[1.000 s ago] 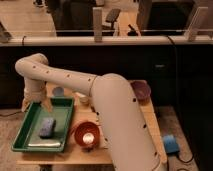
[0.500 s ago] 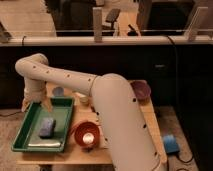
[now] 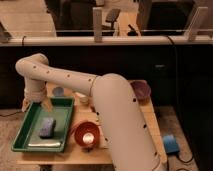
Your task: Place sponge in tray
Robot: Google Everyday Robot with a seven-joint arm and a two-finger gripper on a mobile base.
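The gripper, at the tray's 11 o'clock rim, is blurred, and the table's middle is hidden by the arm.

Bench check, items outside the task. Light wooden table carries most things I see here. Red-orange bowl sits at the near edge, just beside the tray's right rim, with a bright spot inside it. Purple bowl is at the far right corner. Round blue disc lies at the far side, near the gripper, which hangs over the tray's far edge. Blue block on the floor, right of the table. Office chair behind the railing.
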